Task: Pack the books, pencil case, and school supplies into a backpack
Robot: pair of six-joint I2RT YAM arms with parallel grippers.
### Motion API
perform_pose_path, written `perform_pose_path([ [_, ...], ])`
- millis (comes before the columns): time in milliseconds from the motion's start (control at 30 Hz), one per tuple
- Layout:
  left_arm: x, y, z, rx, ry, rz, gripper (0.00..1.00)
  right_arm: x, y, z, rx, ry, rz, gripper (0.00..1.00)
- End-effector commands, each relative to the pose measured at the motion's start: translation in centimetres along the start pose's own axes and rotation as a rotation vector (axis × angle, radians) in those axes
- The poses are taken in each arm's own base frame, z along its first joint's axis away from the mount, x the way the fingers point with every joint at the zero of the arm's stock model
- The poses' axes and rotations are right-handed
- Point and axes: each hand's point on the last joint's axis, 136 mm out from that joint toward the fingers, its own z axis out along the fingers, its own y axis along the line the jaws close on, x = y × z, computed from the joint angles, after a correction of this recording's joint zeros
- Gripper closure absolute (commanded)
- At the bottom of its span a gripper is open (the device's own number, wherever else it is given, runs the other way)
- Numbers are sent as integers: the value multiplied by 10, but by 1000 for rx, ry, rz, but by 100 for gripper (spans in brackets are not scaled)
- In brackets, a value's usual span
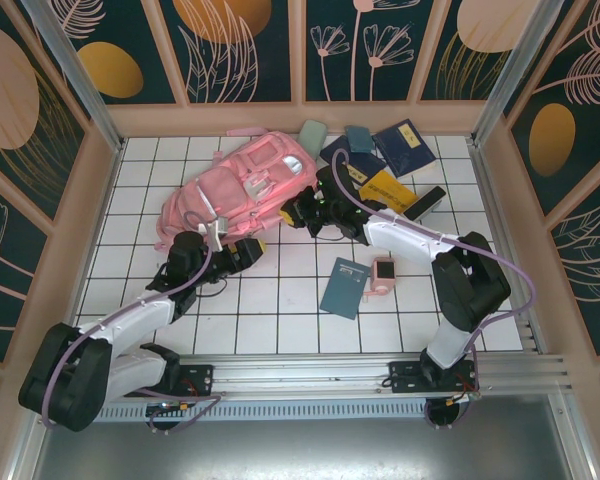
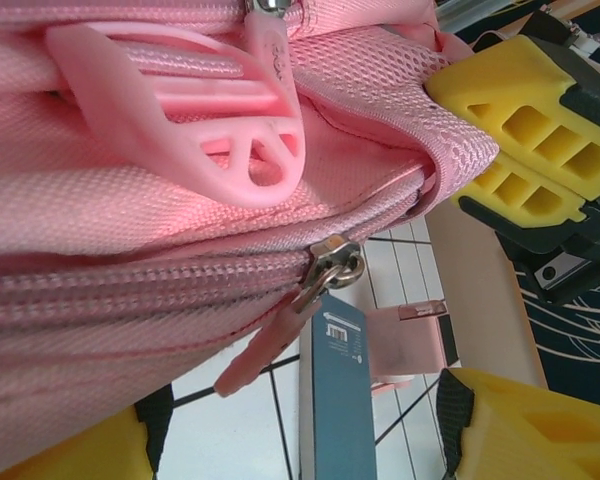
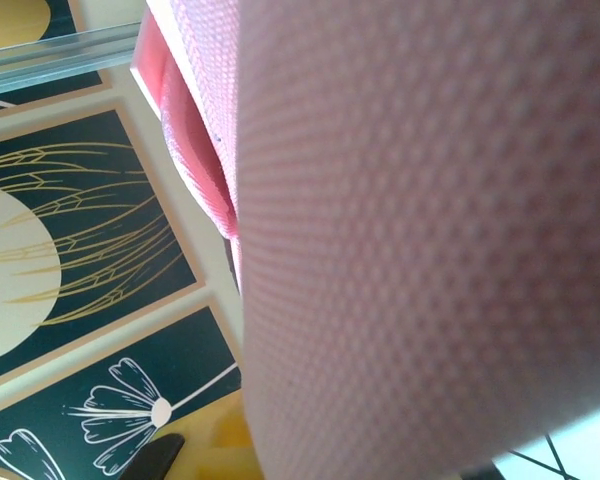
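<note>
Left hand (image 1: 242,252) stands well open at the middle of the backpack's near long side and grips nothing. My right hand (image 1: 305,212) is shut at the bag's right flank, pink cloth hard against it; I cannot tell whether it pinches any.

The backpack lies toward the far-left corner of the desk (image 1: 280,330), its long axis running near-left to far-right. The books (image 1: 405,147) sit mostly by the far-right corner, with the teal book (image 1: 344,287) nearer the front edge. The pencil case (image 1: 311,133) is at the far edge and the pink cube (image 1: 384,272) is just beside the teal book.

The zipper pull (image 2: 332,268) hangs between my left fingers (image 2: 520,130), so I judge the left hand is the one to close on it.
</note>
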Motion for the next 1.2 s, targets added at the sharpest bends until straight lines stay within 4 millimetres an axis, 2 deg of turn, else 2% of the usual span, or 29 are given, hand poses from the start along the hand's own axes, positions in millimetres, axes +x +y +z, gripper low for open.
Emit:
perform_pose_path([
  [0, -17, -23, 1, 80, -52, 49, 29, 8, 68, -32, -200, -5, -72, 100],
  [133, -22, -22, 1, 73, -79, 68, 33, 9, 71, -33, -206, -3, -74, 100],
  [333, -23, -17, 0, 75, -116, 76, 44, 10, 74, -36, -219, -4, -76, 100],
  [700, -32, -22, -15, 146, -253, 83, 59, 9, 74, -36, -243, -11, -63, 100],
  [967, -38, -25, -17, 139, -275, 107, 82, 7, 69, -31, -237, -10, -61, 100],
  [1167, -36, -21, -18, 97, -261, 130, 98, -5, 49, -27, -181, -43, -62, 100],
])
